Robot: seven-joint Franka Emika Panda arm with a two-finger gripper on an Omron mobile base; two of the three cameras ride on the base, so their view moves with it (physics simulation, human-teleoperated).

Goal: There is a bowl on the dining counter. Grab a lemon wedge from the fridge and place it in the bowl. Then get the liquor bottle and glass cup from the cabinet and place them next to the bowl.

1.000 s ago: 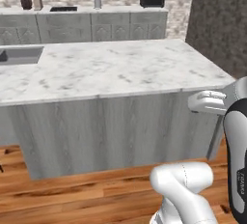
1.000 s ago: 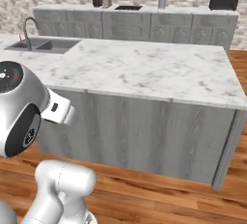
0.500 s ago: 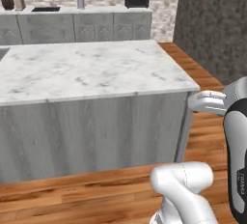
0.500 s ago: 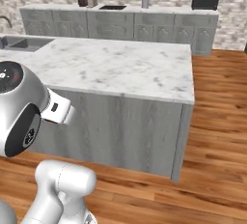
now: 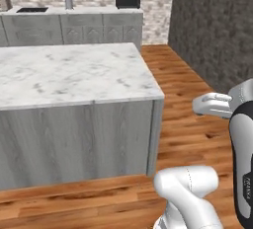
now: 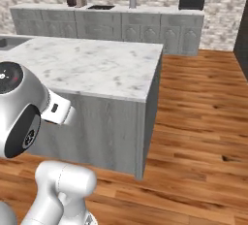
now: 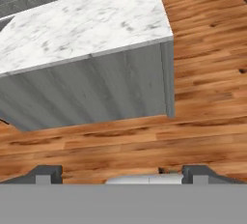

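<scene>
Marble-topped grey island counter (image 5: 74, 75) stands beside warm plank flooring (image 6: 203, 122); no bowl or lemon wedge visible. Two-finger gripper (image 7: 120, 172) hangs spread and empty. Best keep the arm tucked, clearing that corner.

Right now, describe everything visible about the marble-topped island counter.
The white, grey-veined marble-topped island counter is a long rectangular block with a thin overhanging slab on grey wood-grain panelled sides. It stands upright on the brown plank wood floor, its right corner nearest the robot. Its visible top is bare; a sink basin is set at its far-left end.
</scene>
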